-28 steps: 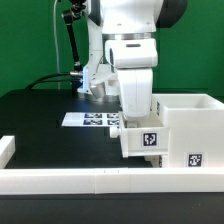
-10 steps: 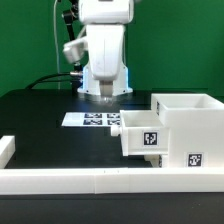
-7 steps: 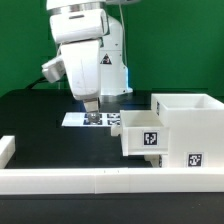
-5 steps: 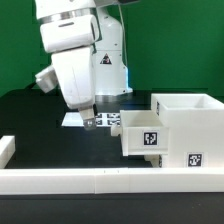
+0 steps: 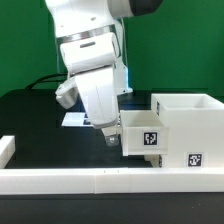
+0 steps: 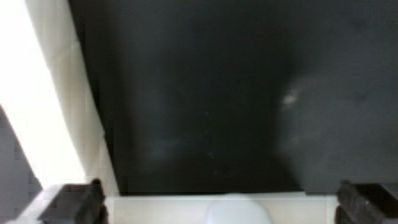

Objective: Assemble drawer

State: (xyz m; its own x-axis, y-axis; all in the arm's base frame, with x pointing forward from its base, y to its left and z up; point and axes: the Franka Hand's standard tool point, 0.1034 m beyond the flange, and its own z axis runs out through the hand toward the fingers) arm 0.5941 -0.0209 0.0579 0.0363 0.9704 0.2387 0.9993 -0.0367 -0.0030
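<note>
On the exterior view's left, a low white border rail (image 5: 60, 180) runs along the near edge of the black worktop (image 5: 35, 115). The tool (image 5: 107, 136) hangs tilted near centre, empty, just beside the small tray (image 5: 143, 134) that projects from the left side of the boxy housing (image 5: 190, 125) on the exterior view's right; contact cannot be judged. The marker board (image 5: 75, 119) lies behind, partly hidden. The wrist view alone shows both fingertips (image 6: 75, 203) spread wide apart, released, with bare worktop (image 6: 214, 90) and a white edge (image 6: 45, 100) between and beside them.
</note>
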